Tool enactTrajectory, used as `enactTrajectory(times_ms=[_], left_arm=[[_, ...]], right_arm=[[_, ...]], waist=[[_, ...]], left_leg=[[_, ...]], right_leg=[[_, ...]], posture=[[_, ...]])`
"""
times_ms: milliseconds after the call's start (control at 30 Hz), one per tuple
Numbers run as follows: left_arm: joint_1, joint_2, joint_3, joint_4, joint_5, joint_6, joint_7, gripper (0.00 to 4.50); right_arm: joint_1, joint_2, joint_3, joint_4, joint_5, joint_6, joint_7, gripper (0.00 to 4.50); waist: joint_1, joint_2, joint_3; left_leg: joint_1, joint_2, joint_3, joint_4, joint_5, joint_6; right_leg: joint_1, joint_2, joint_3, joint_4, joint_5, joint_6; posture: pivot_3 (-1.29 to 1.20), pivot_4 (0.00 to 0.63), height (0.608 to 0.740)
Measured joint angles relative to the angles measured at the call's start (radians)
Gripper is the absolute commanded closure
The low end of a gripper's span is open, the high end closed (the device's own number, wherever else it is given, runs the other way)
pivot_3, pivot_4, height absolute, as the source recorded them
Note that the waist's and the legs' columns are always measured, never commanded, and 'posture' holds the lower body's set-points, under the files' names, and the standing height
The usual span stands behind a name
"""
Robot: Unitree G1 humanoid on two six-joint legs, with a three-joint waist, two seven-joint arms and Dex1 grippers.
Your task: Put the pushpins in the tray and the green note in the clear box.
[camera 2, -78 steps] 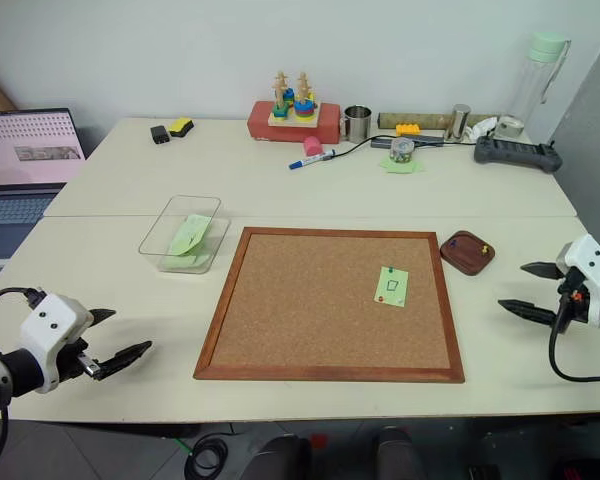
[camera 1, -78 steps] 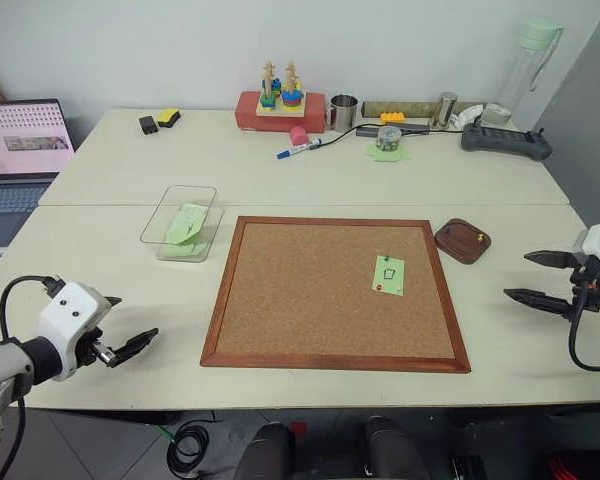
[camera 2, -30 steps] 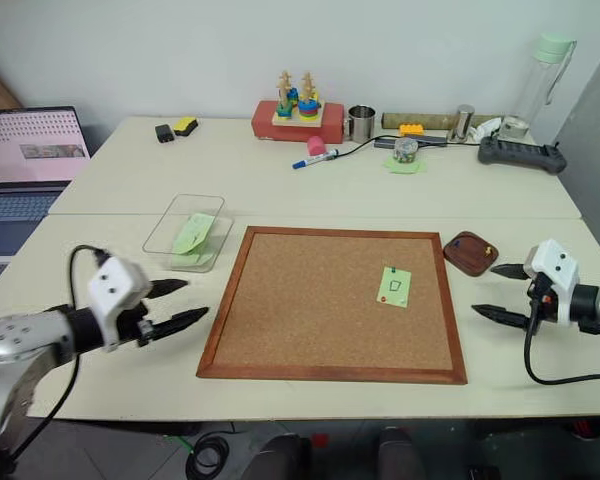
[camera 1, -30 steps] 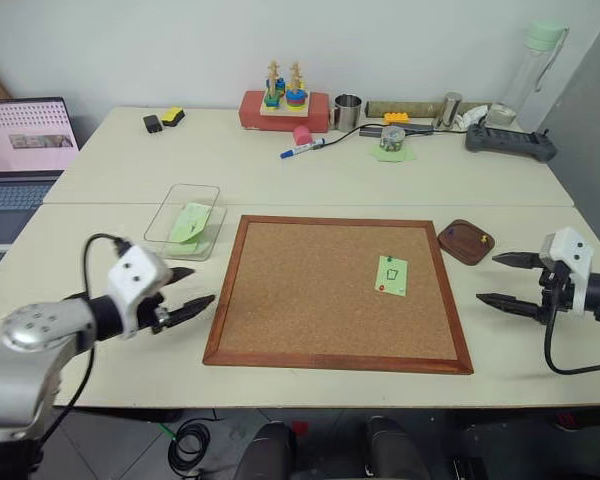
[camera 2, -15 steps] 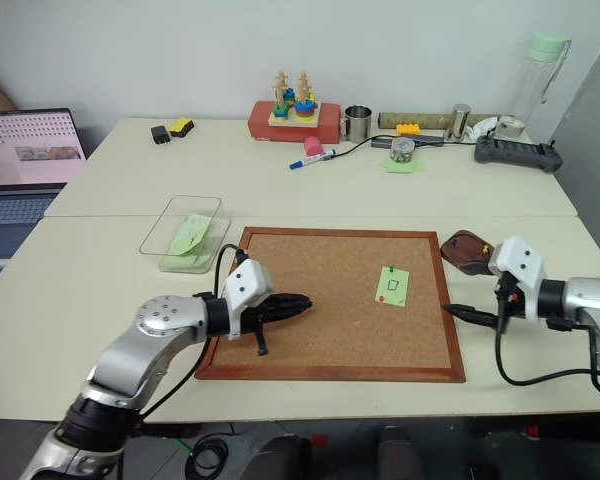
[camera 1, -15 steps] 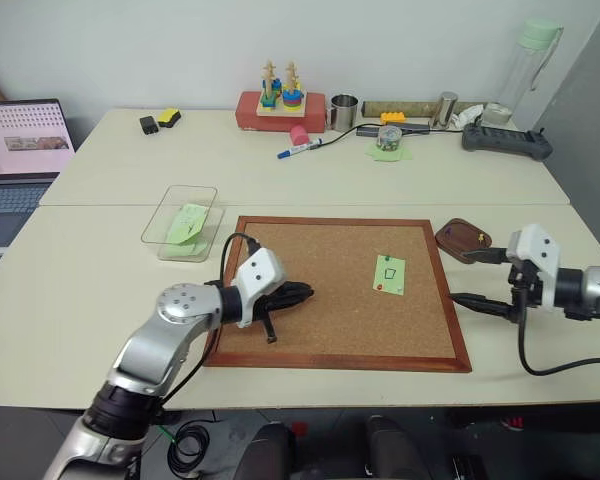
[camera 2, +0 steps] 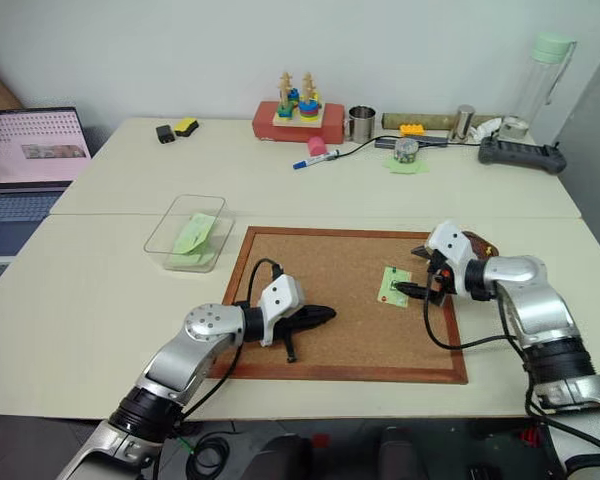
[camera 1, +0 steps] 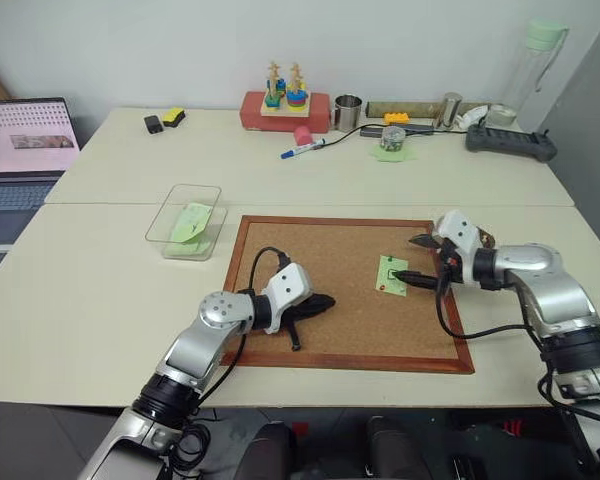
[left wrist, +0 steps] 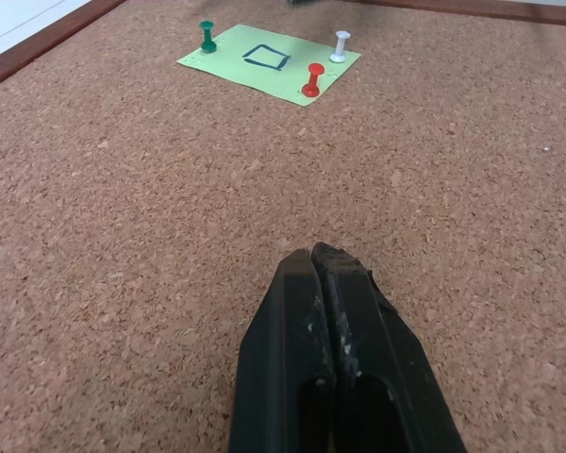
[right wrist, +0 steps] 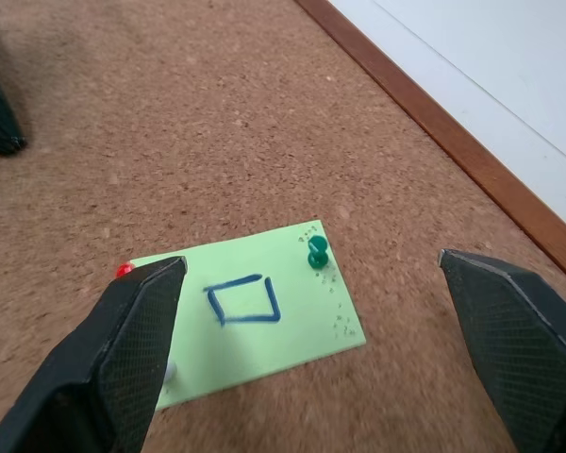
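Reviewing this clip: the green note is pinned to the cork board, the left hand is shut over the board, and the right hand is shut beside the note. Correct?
One thing is wrong: the right hand is open, its fingers spread wide on either side of the green note, as the right wrist view shows. The rest stands: the note is pinned to the cork board, and the left hand is shut over it.

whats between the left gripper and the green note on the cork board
Bare cork and nothing else: in the left wrist view the shut left gripper faces open cork board all the way to the pinned green note.
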Motion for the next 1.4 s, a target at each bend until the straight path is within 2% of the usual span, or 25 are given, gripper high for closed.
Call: enactTrajectory(times_ms=[67, 167, 367, 800, 1033, 1400], left_arm=[[0.003, -0.006, 0.001, 0.001, 0.001, -0.003, 0.004, 4.46], [0.006, -0.009, 0.000, 0.002, 0.002, -0.011, 0.006, 4.50], [0.018, -0.008, 0.009, -0.001, 0.005, -0.017, 0.012, 4.50], [0.028, -0.008, 0.011, -0.011, 0.007, -0.018, 0.029, 4.50], [0.030, -0.008, 0.011, -0.013, 0.007, -0.018, 0.030, 4.50], [0.034, -0.008, 0.007, -0.020, 0.021, -0.018, 0.037, 4.50]], right_arm=[[-0.041, 0.031, 0.004, 0.085, -0.022, -0.051, -0.014, 0.00], [-0.076, 0.050, 0.010, 0.180, -0.051, -0.118, -0.018, 0.53], [-0.079, 0.062, 0.009, 0.271, -0.060, -0.197, -0.011, 1.93], [-0.082, 0.079, 0.011, 0.285, -0.057, -0.218, 0.051, 4.38], [-0.081, 0.080, 0.004, 0.271, -0.046, -0.188, 0.072, 4.47], [-0.084, 0.061, -0.067, 0.139, 0.036, -0.045, 0.102, 4.47]], waist=[[0.000, 0.000, 0.000], [0.002, 0.000, 0.000], [-0.001, 0.001, 0.000], [-0.002, 0.001, 0.000], [-0.002, 0.001, 0.000], [-0.002, 0.002, -0.001]], left_leg=[[0.000, 0.000, 0.000, 0.000, 0.000, 0.000], [0.000, -0.001, 0.000, 0.000, 0.000, 0.000], [0.000, 0.000, 0.000, 0.000, 0.000, 0.000], [0.001, 0.000, 0.000, 0.000, 0.000, 0.000], [0.001, 0.000, -0.001, 0.000, 0.000, 0.000], [0.001, 0.000, -0.001, 0.000, 0.000, 0.001]], right_leg=[[0.000, 0.000, 0.000, 0.000, 0.000, 0.000], [0.000, 0.000, 0.000, 0.000, 0.001, 0.001], [0.000, 0.000, 0.000, 0.001, 0.001, 0.001], [0.000, 0.000, 0.000, 0.001, 0.001, 0.001], [0.000, 0.000, 0.000, 0.001, 0.001, 0.001], [0.001, 0.000, 0.000, 0.001, 0.001, 0.001]], posture=[[0.00, 0.150, 0.740], [0.00, 0.150, 0.740], [0.00, 0.150, 0.740], [0.00, 0.150, 0.740], [0.00, 0.150, 0.740], [0.00, 0.150, 0.740]])
